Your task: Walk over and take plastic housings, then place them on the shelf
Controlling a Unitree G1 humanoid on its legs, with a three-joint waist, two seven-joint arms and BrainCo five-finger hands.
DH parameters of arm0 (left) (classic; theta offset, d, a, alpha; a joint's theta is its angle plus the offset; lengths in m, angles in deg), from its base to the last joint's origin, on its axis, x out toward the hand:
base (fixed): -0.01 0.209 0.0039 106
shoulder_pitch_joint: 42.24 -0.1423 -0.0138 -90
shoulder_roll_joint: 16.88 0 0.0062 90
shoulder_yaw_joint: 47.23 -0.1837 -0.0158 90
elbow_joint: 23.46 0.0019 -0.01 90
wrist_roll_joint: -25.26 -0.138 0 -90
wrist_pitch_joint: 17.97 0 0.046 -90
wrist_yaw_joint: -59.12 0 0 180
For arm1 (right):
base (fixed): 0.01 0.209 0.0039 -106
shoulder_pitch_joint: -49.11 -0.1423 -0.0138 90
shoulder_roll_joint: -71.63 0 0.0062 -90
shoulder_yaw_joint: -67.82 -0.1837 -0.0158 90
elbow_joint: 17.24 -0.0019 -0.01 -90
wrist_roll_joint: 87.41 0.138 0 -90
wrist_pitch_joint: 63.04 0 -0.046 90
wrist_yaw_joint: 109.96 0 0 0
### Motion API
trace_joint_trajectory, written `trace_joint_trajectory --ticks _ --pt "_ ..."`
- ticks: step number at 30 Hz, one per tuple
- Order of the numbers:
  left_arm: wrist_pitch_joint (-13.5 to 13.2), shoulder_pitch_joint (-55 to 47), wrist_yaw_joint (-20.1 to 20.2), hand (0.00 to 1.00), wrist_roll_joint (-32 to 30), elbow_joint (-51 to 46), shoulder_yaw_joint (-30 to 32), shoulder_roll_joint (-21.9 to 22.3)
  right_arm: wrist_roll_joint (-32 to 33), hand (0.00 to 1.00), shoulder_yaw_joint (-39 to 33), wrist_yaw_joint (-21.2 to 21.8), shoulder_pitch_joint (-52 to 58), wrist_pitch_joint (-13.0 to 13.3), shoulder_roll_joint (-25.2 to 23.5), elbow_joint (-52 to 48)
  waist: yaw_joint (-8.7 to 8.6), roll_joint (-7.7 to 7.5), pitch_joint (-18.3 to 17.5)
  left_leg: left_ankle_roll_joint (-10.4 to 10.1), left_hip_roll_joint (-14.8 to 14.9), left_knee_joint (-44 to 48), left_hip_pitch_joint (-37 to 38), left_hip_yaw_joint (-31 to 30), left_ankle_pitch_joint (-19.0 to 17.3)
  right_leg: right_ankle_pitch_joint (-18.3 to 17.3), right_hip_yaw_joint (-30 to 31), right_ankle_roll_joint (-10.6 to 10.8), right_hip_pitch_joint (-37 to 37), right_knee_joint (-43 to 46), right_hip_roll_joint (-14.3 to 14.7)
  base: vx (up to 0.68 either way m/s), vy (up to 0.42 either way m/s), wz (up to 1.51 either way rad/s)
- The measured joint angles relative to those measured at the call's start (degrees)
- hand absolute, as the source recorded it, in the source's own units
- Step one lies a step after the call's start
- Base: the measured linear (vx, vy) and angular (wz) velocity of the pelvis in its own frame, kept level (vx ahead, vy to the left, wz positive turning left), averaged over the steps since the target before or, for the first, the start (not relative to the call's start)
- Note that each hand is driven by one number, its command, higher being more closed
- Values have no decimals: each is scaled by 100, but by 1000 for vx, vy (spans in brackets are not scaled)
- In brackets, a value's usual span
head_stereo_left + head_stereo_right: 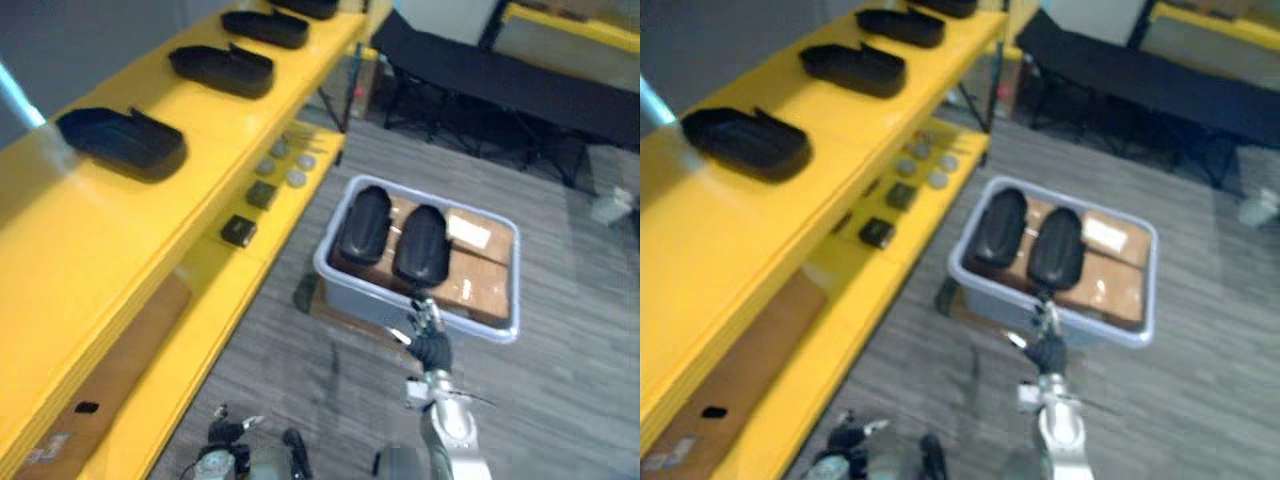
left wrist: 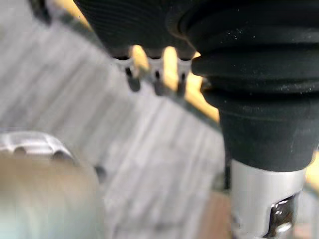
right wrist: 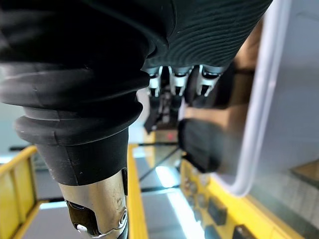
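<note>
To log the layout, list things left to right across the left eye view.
nearest shelf housing → small black box → left housing in bin → right housing in bin → bin's right rim

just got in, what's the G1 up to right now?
It's at the pick-up stage. The right robot hand is held out over the near rim of the grey bin on the floor, just short of two black plastic housings lying on cardboard boxes inside, and it holds nothing. The left robot hand hangs low, idle. Other housings already sit on the yellow shelf.
</note>
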Motion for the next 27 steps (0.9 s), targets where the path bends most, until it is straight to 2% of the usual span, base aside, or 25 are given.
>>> trace_joint_trajectory --ticks 2,3,4,5,6,7,9,10,13,16,18,22,24,26,27 --pt "9 -75 -3 0 41 61 20 -143 -8 0 20 5 -3 0 5 22 8 -19 -11 -41 386 333 -265 356 31 261 -183 491 -19 -586 9 -67 -209 -90" --pt "13 -119 -3 0 41 81 38 -179 -7 0 34 7 13 0 11 46 20 -66 -13 -44 441 436 -302 398 52 304 -229 568 -12 -733 -6 -41 -261 -84" --pt "7 -232 -6 0 42 71 236 -218 3 0 70 16 -24 -4 21 183 37 -244 20 -119 472 802 -374 200 79 391 -222 656 -27 -962 -42 7 -342 -102" --pt "16 -317 -10 0 48 65 411 -178 9 0 77 29 -115 -7 138 314 96 -302 63 -320 497 1260 -627 -678 54 110 -172 766 -16 -1095 88 11 -481 -147" --pt "14 -365 -20 0 84 45 569 -9 29 0 54 28 -295 -7 382 427 201 -65 153 -510 538 1396 -757 -1665 -59 170 46 744 -9 -1325 388 10 -361 -134" --pt "17 -382 -22 0 87 58 598 57 50 0 11 18 -387 -8 504 482 202 31 224 -619 535 1308 -726 -2077 -87 201 111 710 -11 -1348 511 -28 -233 -90" --pt "13 -454 -33 0 88 121 551 90 141 0 -455 -38 -410 -8 637 637 66 139 199 -1007 492 695 -435 -2790 42 232 97 664 -2 -1424 675 -7 -118 -17" --pt "10 -462 -58 0 89 112 552 118 145 0 -603 -110 -414 -8 638 669 59 126 206 -1072 502 474 -340 -2773 116 237 104 656 -10 -1434 682 4 -154 -9" --pt "13 -500 -173 0 81 101 552 53 263 0 -1032 -390 -441 -6 636 793 33 -14 209 -1139 508 -251 -42 -2620 539 341 227 548 -101 -1566 703 -17 -109 -16" --pt "14 -542 -263 0 87 90 505 56 346 0 -1183 -545 -357 -6 577 792 -44 3 196 -1170 495 -647 224 -2596 739 401 228 528 33 -1703 719 -4 -49 -3" --pt "12 -590 -290 0 90 -10 368 43 361 0 -1202 -605 -291 -6 532 792 -43 21 181 -1169 479 -743 379 -2583 767 406 229 533 153 -1740 721 0 0 0" --pt "8 -661 -268 0 91 -67 143 11 974 0 -1249 -617 -254 -6 405 804 -24 67 -8 -1154 433 -822 502 -2512 787 477 263 550 256 -1873 688 -4 15 -6" --pt "6 -664 -234 0 94 -80 96 -2 1034 0 -1282 -617 -301 -16 402 868 -24 83 -13 -1153 419 -816 541 -2543 788 496 235 548 341 -1919 680 -6 5 6" --pt "2 -683 -234 0 271 -127 -34 -14 1026 0 -1581 -726 -455 -54 363 962 -30 141 -56 -1132 359 -785 424 -2760 801 491 20 552 440 -1936 627 -45 17 54" --pt "-22 -681 -230 0 308 -270 -147 -11 1022 0 -1901 -843 -638 -52 372 1032 -40 196 -56 -1106 276 -597 121 -2924 791 472 -264 566 435 -1935 556 -77 35 91"
